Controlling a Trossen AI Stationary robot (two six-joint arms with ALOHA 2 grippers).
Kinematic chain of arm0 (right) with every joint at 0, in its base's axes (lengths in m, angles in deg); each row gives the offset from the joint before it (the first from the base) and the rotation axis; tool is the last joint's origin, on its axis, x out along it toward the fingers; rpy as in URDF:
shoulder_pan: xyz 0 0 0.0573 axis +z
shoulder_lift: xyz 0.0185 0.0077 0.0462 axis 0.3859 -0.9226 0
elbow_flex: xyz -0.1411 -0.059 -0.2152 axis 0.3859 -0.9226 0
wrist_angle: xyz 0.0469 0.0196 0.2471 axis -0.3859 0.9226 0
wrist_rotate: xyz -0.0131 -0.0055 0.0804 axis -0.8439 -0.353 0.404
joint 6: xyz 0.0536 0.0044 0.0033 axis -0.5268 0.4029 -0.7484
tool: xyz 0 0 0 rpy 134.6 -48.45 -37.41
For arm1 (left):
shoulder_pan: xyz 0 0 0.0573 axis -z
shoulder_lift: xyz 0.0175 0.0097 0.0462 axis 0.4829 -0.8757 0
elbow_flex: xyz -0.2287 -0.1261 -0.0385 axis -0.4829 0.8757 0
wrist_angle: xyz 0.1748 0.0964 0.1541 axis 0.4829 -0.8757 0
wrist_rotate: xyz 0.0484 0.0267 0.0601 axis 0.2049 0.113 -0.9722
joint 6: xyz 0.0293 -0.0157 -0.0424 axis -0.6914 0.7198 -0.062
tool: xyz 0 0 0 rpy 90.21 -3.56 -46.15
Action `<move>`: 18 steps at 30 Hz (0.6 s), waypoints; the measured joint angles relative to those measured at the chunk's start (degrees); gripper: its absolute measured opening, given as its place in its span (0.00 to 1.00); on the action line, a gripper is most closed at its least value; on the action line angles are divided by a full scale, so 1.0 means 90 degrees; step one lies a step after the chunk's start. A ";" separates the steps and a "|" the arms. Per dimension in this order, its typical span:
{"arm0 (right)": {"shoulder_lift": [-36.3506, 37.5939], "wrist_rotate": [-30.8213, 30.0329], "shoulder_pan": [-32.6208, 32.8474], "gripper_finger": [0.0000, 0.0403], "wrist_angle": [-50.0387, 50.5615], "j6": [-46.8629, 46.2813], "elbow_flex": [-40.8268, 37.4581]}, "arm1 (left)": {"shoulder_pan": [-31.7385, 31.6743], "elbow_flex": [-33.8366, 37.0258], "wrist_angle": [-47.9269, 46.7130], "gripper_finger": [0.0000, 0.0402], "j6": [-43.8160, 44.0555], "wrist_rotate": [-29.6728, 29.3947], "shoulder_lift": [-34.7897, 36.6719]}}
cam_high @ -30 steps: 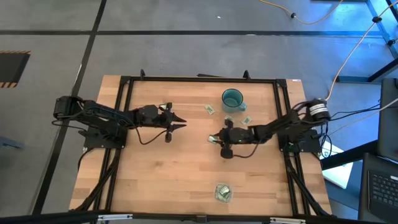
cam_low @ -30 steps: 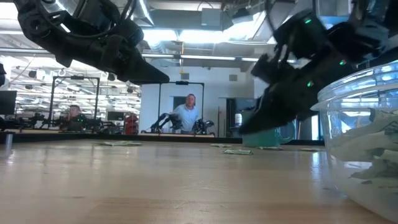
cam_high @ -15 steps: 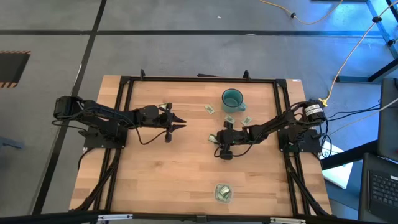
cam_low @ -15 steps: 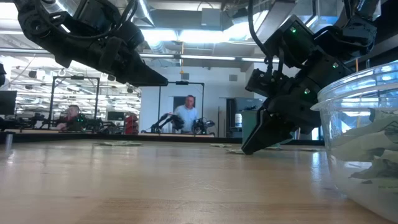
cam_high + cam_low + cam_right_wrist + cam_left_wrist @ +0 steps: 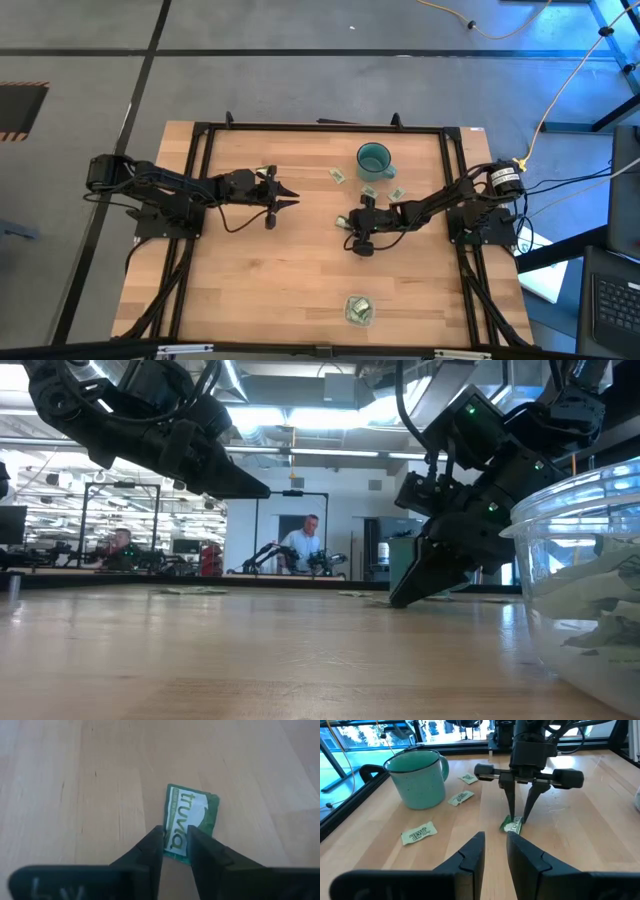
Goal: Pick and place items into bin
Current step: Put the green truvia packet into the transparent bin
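Note:
My right gripper [image 5: 346, 222] stands near the table's middle, fingers pointing down, open by a narrow gap over one pale green and white packet [image 5: 191, 820] that lies flat on the wood. The left wrist view shows that gripper [image 5: 518, 818] and the packet [image 5: 513, 825] from the front. My left gripper [image 5: 289, 196] hovers over the left half, narrowly open [image 5: 495, 845], holding nothing. The clear cup [image 5: 359, 310] stands near the near edge with packets inside. More packets [image 5: 338, 176] [image 5: 369, 193] [image 5: 398, 193] lie by the teal mug [image 5: 374, 159]. My right gripper comes at the packet from above, pointing steeply down. Its two fingertips [image 5: 152, 845] stand over the corners of the packet's short end [image 5: 175, 845], which shows in the gap between them. The packet lies flat on the table. Whether the tips press it, I cannot tell.
The teal mug [image 5: 417, 777] stands toward the far edge, with loose packets [image 5: 419, 833] [image 5: 460, 797] around it. Another packet [image 5: 268, 170] lies beyond my left gripper. A black frame [image 5: 320, 128] runs round the table. People and other arms show in the room behind.
My right gripper has come down from above the table, tipping steeper, until its fingertips reached the tabletop at the packet. For the last half second it has kept still there.

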 joint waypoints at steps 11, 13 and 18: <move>0.0014 0.0001 0.0000 0.10 0.0016 0.0022 -0.0002 | 0.0000 0.0000 0.0000 0.19 0.0000 0.0000 0.0000; 0.0031 0.0011 0.0000 0.09 0.0028 0.0027 -0.0005 | 0.0000 0.0000 0.0000 0.19 0.0000 0.0000 0.0000; 0.0270 0.0052 0.0052 0.09 0.0185 0.0034 0.0058 | 0.0000 0.0000 0.0000 0.19 0.0000 0.0000 0.0000</move>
